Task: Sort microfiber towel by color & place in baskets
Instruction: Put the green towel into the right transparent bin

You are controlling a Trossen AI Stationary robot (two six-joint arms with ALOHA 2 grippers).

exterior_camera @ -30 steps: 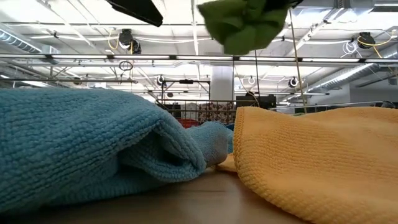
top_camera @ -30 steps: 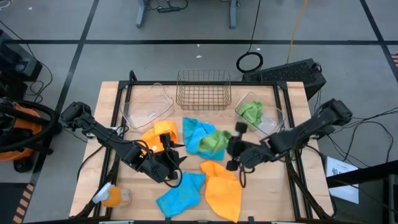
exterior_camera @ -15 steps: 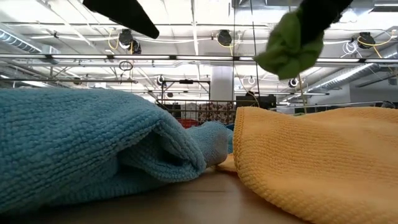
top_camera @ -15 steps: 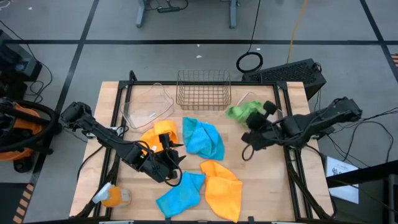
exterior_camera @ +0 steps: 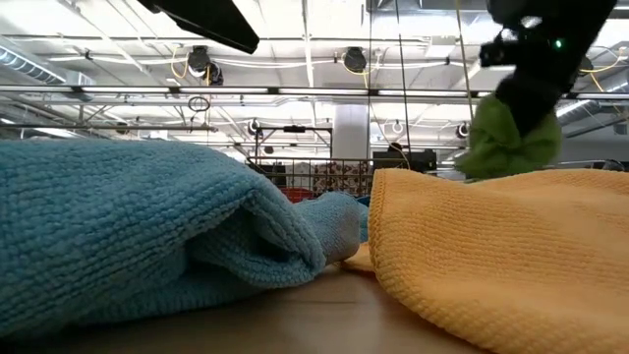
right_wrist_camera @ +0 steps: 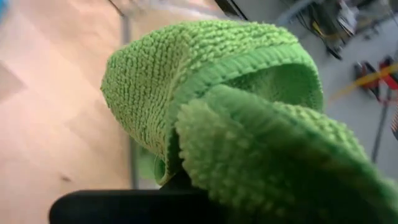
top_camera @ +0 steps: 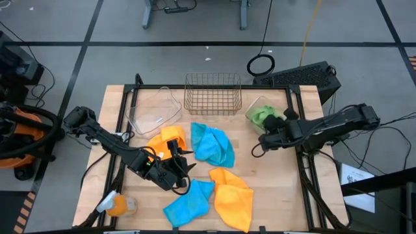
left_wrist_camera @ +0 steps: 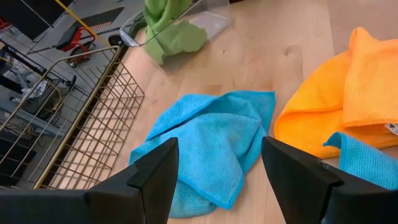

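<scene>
My right gripper (top_camera: 275,125) is shut on a green towel (top_camera: 262,116) over the right clear bin (top_camera: 283,130) at the table's far right. In the low view the green towel (exterior_camera: 506,138) hangs as a bunch below that gripper. The copper wire basket (top_camera: 212,93) stands at the far edge, with the left clear bin (top_camera: 155,110) beside it. My left gripper (top_camera: 180,162) is open and hovers among the towels at mid-table. A blue towel (top_camera: 212,144) and an orange towel (top_camera: 167,140) lie flat near it. Another blue towel (top_camera: 188,201) and another orange towel (top_camera: 234,200) lie by the near edge. My right gripper pinches a bunched fold of the green towel (right_wrist_camera: 205,93) between its two fingers. The towel hangs in a clump below the fingers (exterior_camera: 536,84), lifted over the right clear bin. Whether its lower end (left_wrist_camera: 177,40) rests in the bin, I cannot tell.
An orange bottle (top_camera: 119,206) lies at the table's near left corner. Cables and a dark keyboard-like object (top_camera: 305,77) sit just beyond the far right corner. Bare wood (top_camera: 273,188) shows on the table's near right.
My right gripper has carried the green towel from the blue towel at mid-table toward the far right, over the right clear bin, and has come lower. The towel has stayed bunched in its hold. The blue towel beneath it now lies uncovered.
</scene>
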